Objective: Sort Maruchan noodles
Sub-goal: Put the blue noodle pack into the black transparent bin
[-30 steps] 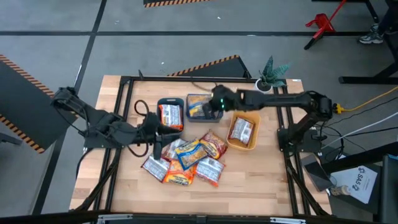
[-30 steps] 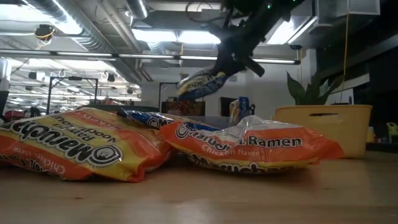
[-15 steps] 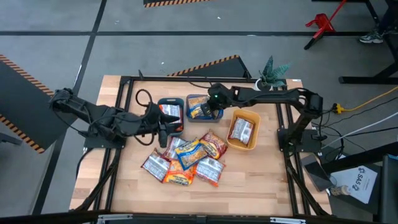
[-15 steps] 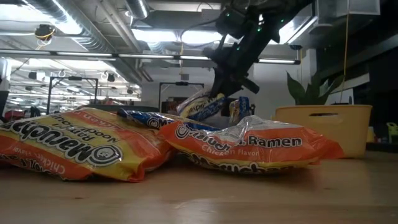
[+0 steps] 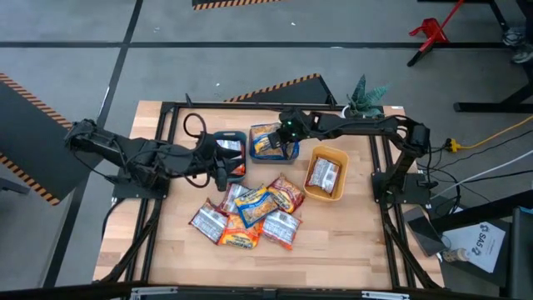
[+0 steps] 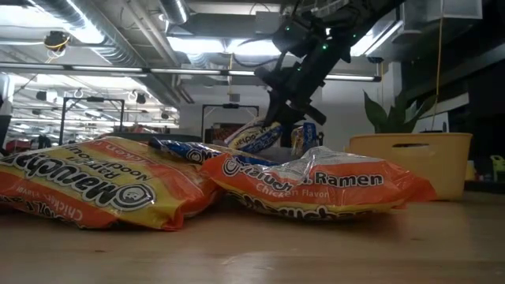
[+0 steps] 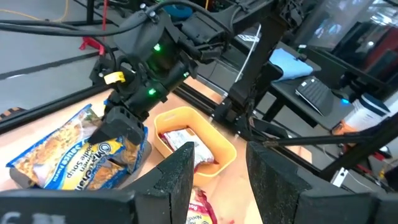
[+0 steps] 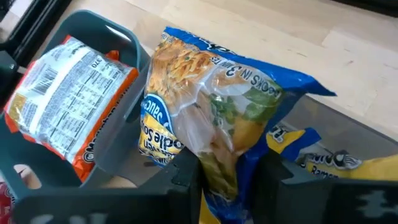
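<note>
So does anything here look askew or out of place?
One thing: the yellow-and-blue packet at the right gripper sits tilted in the middle tray, leaning over its wall toward the neighbouring tray with the orange packet, not lying flat. The unsorted pile is just waiting.

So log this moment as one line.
right gripper: lowering yellow-and-blue packet into grey tray | left gripper: open, empty, beside teal tray | pile: unsorted

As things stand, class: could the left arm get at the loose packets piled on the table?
Probably yes. The left gripper hovers open beside the teal tray, high up and near the pile of packets, with nothing between; the right gripper is busy at the grey tray.
</note>
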Robot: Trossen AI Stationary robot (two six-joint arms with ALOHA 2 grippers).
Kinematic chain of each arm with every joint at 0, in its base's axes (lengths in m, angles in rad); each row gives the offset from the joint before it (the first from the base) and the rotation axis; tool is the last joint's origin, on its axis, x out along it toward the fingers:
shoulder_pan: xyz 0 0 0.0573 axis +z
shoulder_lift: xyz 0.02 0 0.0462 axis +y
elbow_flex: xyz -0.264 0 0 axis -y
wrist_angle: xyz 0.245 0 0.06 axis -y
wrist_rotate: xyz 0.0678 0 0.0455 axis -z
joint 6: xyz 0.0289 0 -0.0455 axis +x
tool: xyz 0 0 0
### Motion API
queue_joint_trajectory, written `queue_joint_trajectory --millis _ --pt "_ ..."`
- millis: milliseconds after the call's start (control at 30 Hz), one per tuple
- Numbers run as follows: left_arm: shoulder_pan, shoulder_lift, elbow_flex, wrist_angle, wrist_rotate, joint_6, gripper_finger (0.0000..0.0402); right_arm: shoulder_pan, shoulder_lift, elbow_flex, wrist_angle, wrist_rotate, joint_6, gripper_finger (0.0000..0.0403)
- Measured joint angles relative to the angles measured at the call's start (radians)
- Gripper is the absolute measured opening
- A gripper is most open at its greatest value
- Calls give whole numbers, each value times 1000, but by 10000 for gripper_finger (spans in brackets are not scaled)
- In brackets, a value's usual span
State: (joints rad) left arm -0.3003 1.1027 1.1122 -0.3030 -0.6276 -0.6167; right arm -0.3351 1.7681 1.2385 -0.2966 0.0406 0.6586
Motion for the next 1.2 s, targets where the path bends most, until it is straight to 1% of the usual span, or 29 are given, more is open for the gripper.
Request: queue_joint_trajectory --millis 100,333,433,567,667,800,900,1000,1033,1100,1200 --pt "12 0 0 -2 26 0 141 0 0 0 4 0 -9 111" --pt "32 0 0 -7 76 0 141 -4 -5 3 -2 7 -15 191" --pt "34 0 0 -24 128 0 141 -14 -25 61 -77 5 -64 209" --pt "33 0 1 -53 202 -14 141 -19 -39 195 -283 43 -147 215" --pt "32 10 2 -82 248 -33 141 6 -39 288 -422 32 -170 215" --pt "-8 51 2 -129 280 -37 141 99 -44 358 -602 13 -192 216" --pt "-80 104 -10 -141 281 -43 141 219 -81 339 -632 1 -184 216" --pt "-154 141 -93 -80 268 -104 141 346 -121 287 -649 19 -123 216" --pt "-175 152 -136 -50 261 -129 141 388 -131 266 -642 37 -109 216" --pt "-197 173 -227 16 236 -183 141 474 -145 229 -606 105 -120 216" --pt "-189 182 -341 112 175 -242 141 583 -140 153 -490 207 -264 216"
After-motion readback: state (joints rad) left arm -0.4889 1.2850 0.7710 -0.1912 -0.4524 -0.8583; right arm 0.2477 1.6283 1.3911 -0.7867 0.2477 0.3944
